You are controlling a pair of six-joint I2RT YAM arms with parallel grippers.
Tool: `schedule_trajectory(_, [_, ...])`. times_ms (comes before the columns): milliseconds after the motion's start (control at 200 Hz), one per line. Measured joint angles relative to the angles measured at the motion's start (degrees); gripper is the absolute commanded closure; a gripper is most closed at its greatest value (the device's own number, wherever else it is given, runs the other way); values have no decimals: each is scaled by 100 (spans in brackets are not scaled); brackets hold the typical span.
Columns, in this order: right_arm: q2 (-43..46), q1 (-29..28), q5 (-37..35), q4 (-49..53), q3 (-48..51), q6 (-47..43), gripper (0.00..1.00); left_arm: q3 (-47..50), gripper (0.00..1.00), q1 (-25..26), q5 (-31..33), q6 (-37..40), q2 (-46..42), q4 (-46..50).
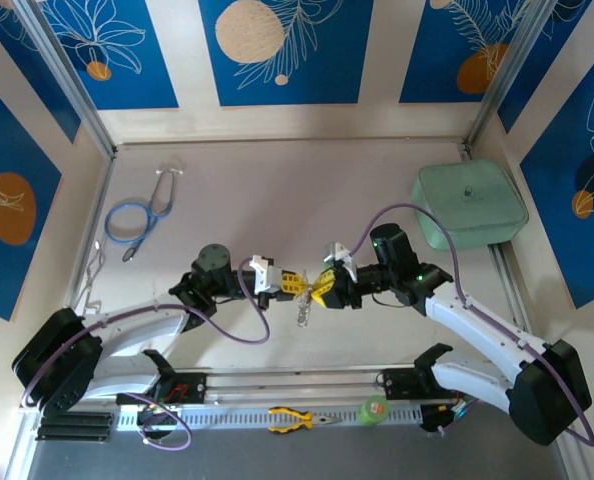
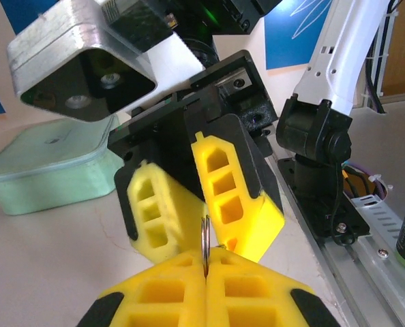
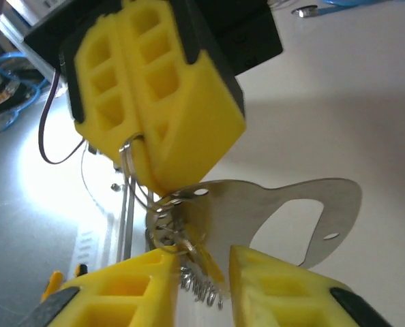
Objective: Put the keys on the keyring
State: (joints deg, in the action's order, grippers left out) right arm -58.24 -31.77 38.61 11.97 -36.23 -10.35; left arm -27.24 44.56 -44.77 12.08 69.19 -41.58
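L end effector (image 2: 206, 267) clenched on keyring (image 2: 204, 237) wire; R end effector (image 3: 202, 264) tips slightly apart right by it, grip can't be told; both mid-desk (image 1: 277, 190)

Cream walls (image 1: 382, 60) carry deep-blue panels (image 1: 327, 70) printed with white leaf outlines and orange discs. Silver metal posts (image 1: 72, 85) slant down to the pale beige counter's (image 1: 307, 190) back corners.

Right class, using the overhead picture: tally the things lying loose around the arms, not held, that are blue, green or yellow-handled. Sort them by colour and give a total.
Blue: 1, the stethoscope
Green: 2, the lidded box and the small round item by the near rail
Yellow-handled: 1, the pliers
Total: 4
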Motion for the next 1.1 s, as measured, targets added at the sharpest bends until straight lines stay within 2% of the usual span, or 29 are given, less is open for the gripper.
schedule_trajectory(70, [42,37,50,46,-37,-22,96,0,100,-2,0,0,0,0])
schedule_trajectory(130, [109,74,66,125,-79,-31,100,0,100,0,0,2,0,0])
schedule_trajectory(485, [286,105,-9,748,-424,-249,100,-2,100,0,70,151,0,136])
schedule_trajectory(920, [186,-789,-1834,1471,-1049,-1051,100,-57,100,0,140,376,39,632])
schedule_trajectory(1100, [59,-970,-2424,1834,-1220,-1349,100,-59,100,0,219,498,31,765])
